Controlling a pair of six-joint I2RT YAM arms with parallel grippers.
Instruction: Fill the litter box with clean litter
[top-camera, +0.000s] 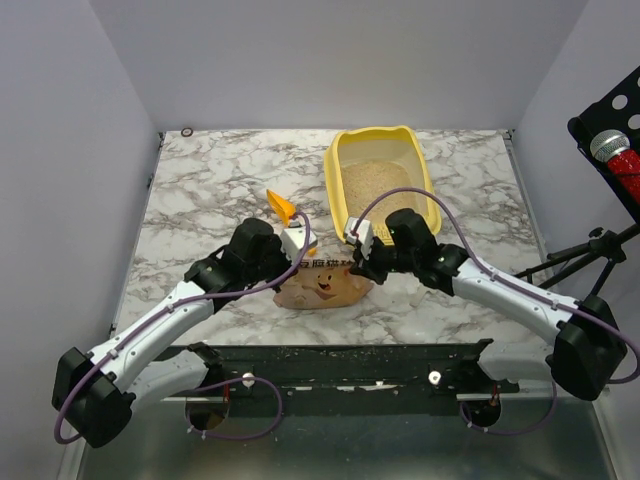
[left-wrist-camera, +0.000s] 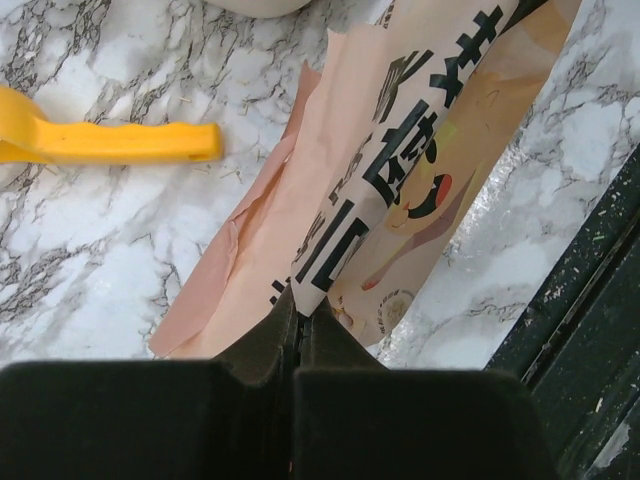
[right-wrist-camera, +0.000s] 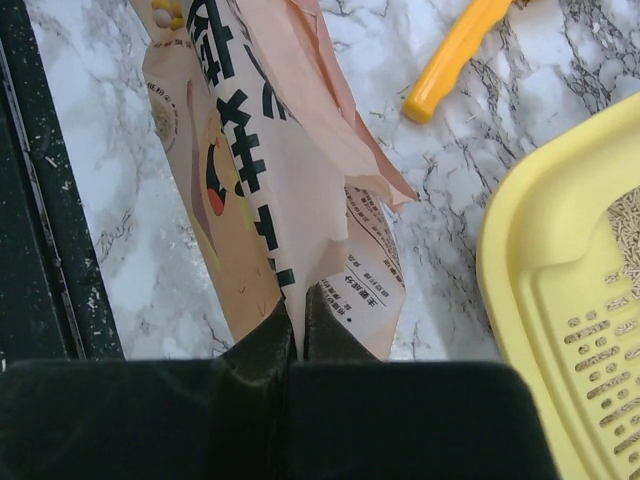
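The left gripper (left-wrist-camera: 297, 318) is clenched on one end of the bag (top-camera: 325, 288); the right gripper (right-wrist-camera: 297, 300) is clenched on its other end; the litter box (top-camera: 385, 133), holding clean litter (top-camera: 378, 185), stands at one o'clock from the bag; the scoop (top-camera: 282, 208) lies at eleven o'clock.

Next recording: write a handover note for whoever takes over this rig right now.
Grippers: left gripper shut on one end of the bag, right gripper shut on the other end.
Things: bag is between the arms; litter box is beyond the right gripper, orange scoop to its left.
Done: some clean litter is in the box.
Left: probably set the bag down beside the box and let go.
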